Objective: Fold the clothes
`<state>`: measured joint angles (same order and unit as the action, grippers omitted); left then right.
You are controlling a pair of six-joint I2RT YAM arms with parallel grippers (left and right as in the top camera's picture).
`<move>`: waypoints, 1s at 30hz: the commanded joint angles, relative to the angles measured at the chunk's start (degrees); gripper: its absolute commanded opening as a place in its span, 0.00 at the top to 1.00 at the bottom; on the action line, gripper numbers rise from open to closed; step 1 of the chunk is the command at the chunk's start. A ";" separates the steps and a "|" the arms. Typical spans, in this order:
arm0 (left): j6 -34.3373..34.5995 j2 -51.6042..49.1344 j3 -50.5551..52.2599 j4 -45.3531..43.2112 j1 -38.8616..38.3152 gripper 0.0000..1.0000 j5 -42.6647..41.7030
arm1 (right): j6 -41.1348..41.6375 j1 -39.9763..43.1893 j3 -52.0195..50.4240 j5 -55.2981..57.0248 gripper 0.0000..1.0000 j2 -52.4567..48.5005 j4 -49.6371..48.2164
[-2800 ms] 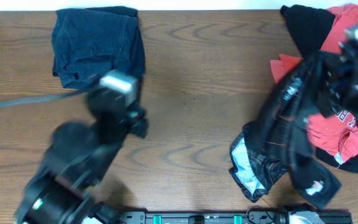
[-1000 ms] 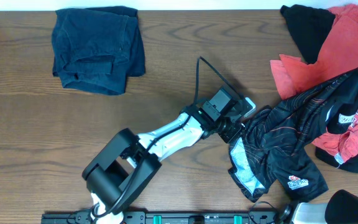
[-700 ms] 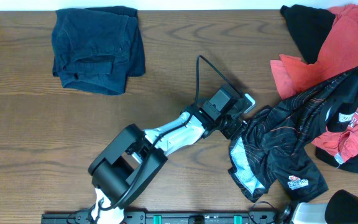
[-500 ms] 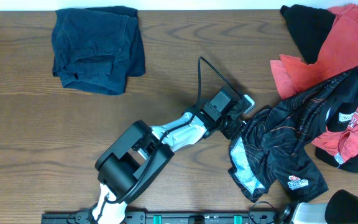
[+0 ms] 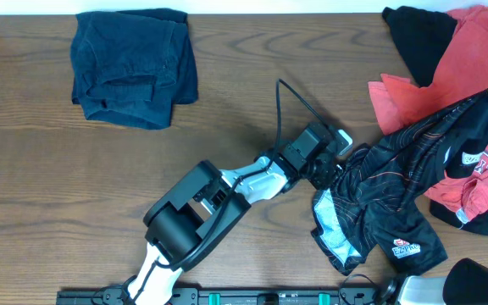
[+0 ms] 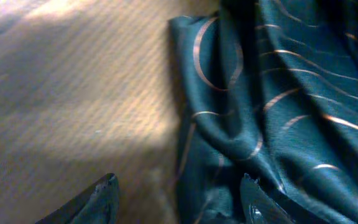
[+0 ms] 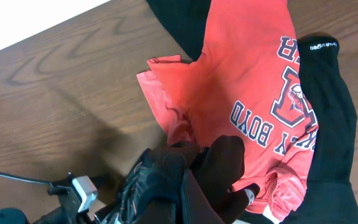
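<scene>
The left gripper [image 5: 327,169] [image 6: 179,205] sits low over the tabletop [image 5: 252,85] with its jaws standing apart. It holds nothing. One fingertip is over bare wood, and the other is over the near edge of the black sports shirt [image 5: 388,203] [image 6: 278,112]. The shirt's crumpled hem, crossed by thin reddish lines, lies just ahead of this gripper and partly between its fingers. From there the shirt spreads away to the far side of the gripper and rises toward the right gripper [image 7: 191,186]. That gripper is closed, with black shiny cloth bunched right at its fingers, so it appears to pinch the shirt. Below the right gripper lies the red T-shirt [image 5: 447,76] [image 7: 253,81], lettering up, partly over a plain black garment [image 5: 418,34]. A folded dark blue garment [image 5: 134,68] lies well apart, behind the left gripper.
</scene>
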<state>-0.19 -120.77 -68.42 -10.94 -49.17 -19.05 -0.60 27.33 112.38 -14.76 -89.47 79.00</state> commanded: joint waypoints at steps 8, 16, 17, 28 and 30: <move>-0.15 -0.42 -0.22 3.19 -3.41 0.61 1.42 | -0.76 0.09 0.42 -0.72 0.98 0.63 -0.35; 0.15 1.95 -0.50 4.46 -2.16 0.94 9.79 | -0.76 0.09 0.42 -1.38 0.98 0.63 -0.28; 0.20 3.15 -0.50 5.42 -1.60 0.94 12.28 | -0.76 0.09 0.42 -1.40 0.98 0.63 -0.28; 0.09 31.15 -0.57 22.40 13.86 0.94 30.23 | -0.79 0.09 0.42 -2.25 0.99 0.63 -0.76; 0.09 37.57 -0.57 24.52 17.62 0.94 30.23 | -0.85 0.09 0.42 -2.73 0.99 0.63 -1.01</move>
<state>-0.01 -90.63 -68.69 11.77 -35.40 7.29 -0.67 27.33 112.38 -16.27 -89.47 78.46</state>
